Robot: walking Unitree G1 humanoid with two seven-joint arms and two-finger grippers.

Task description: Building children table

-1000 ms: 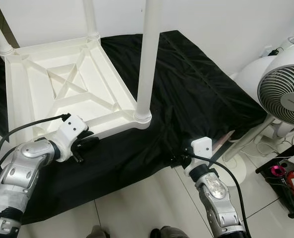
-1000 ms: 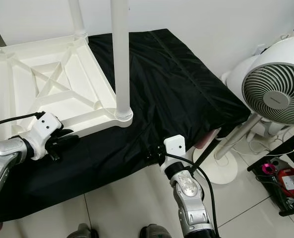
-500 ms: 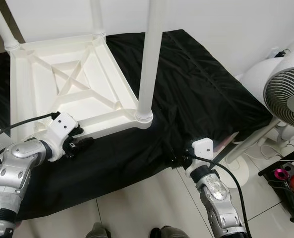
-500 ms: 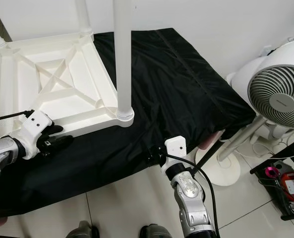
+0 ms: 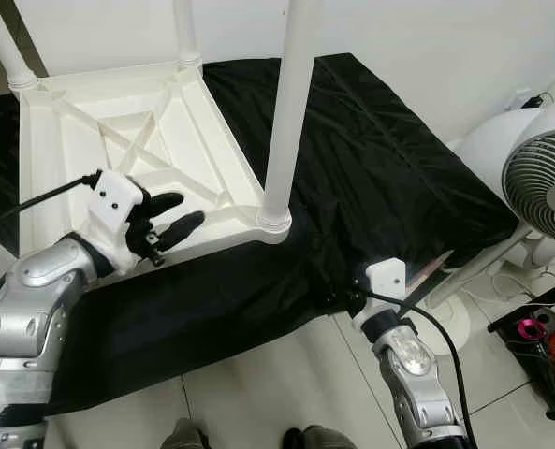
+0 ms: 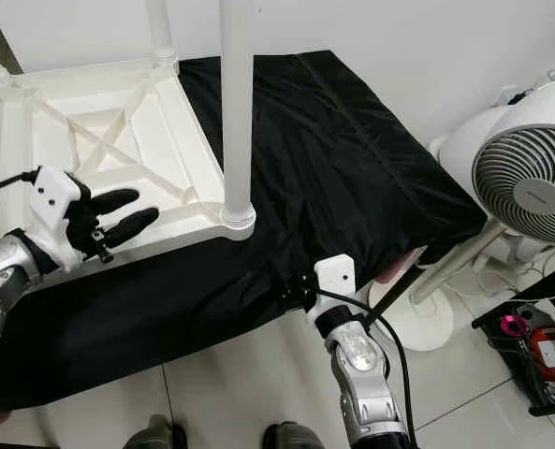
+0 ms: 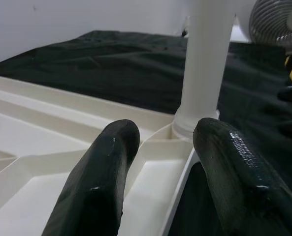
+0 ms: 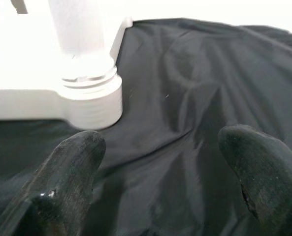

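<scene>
The white children's table (image 5: 118, 159) lay upside down on a black cloth (image 5: 380, 168) spread over the counter, its ribbed underside facing up and its legs standing upright. At the left, the left gripper (image 5: 176, 215) hovered over the near rail of the tabletop, its jaws parted a moderate way with nothing between them; one black finger (image 7: 94, 182) sat above the inner tray and the other above the outer edge. Just to the right of it, the nearest leg (image 5: 286, 103) rose from its socket at the table's front corner. Farther right and lower, the right gripper (image 6: 296, 295) reached in at the cloth's front edge, well apart from the table; its jaws stood wide and empty, pointed toward that corner socket (image 8: 89, 96). Its fingertips seemed close to the cloth, though I couldn't say whether they touched. A white fan (image 5: 548, 187) stood on the floor at the far right.
</scene>
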